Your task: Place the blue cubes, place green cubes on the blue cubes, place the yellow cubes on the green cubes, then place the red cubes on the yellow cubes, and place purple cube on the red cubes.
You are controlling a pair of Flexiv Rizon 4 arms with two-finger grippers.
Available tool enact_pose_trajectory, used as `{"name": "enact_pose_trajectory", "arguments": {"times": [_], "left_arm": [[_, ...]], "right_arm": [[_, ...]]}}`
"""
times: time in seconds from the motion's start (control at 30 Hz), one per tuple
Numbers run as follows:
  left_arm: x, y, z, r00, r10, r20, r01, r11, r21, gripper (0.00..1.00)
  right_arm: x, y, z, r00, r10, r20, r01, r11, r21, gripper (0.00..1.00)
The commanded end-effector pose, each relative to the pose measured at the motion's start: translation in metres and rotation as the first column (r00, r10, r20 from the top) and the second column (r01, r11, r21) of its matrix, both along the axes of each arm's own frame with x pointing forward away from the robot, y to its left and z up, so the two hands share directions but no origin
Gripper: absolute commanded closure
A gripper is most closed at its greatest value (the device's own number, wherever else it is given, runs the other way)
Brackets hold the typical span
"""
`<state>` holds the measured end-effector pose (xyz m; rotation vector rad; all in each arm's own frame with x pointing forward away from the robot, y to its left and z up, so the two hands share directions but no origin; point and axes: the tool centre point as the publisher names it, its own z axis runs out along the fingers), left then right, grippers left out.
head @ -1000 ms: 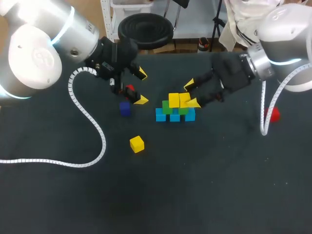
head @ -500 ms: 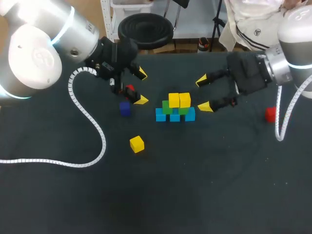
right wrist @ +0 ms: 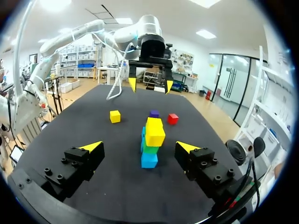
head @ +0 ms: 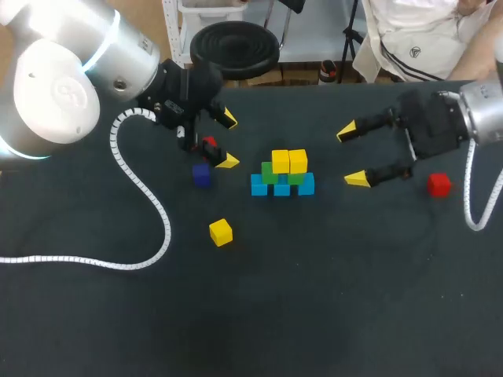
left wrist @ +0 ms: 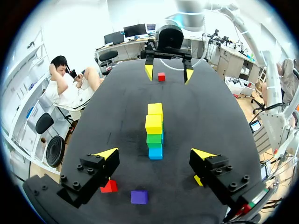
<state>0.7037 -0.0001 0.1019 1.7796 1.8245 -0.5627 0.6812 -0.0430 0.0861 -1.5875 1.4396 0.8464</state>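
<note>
Worktop [head: 314, 298] in a dark colour, nearest on it a lone yellow cube [head: 221, 232], well apart from the rest. Farther back at the middle, a stepped pile [head: 281, 177]: blue cubes [head: 259, 186] in a row at the base, green cubes [head: 269, 173] on those, two yellow cubes [head: 280, 162] on top, with a purple cube [head: 202, 176] near its left side and a red cube [head: 438, 184] well off to its right. Farthest back, left gripper [head: 228, 140] spread open and holding nothing, a second red cube [head: 209, 144] close by it; right gripper [head: 352, 155] likewise open and empty, to the right of the pile and apart from it.
</note>
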Motion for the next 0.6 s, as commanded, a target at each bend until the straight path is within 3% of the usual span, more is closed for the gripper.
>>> {"name": "enact_pose_trajectory", "arguments": {"times": [0.03,0.6], "left_arm": [[-0.0001,0.0009,-0.0002,1.0,-0.001,0.002,0.001,1.0,-0.002,0.0],[-0.0028,0.006,0.0029,1.0,0.004,0.01,-0.004,1.0,-0.009,0.0]], "right_arm": [[0.0055,-0.0035,0.0035,1.0,0.02,0.0,-0.02,1.0,-0.002,0.0],[0.004,-0.0041,0.0075,0.999,0.047,0.017,-0.047,0.999,0.008,0.0]]}}
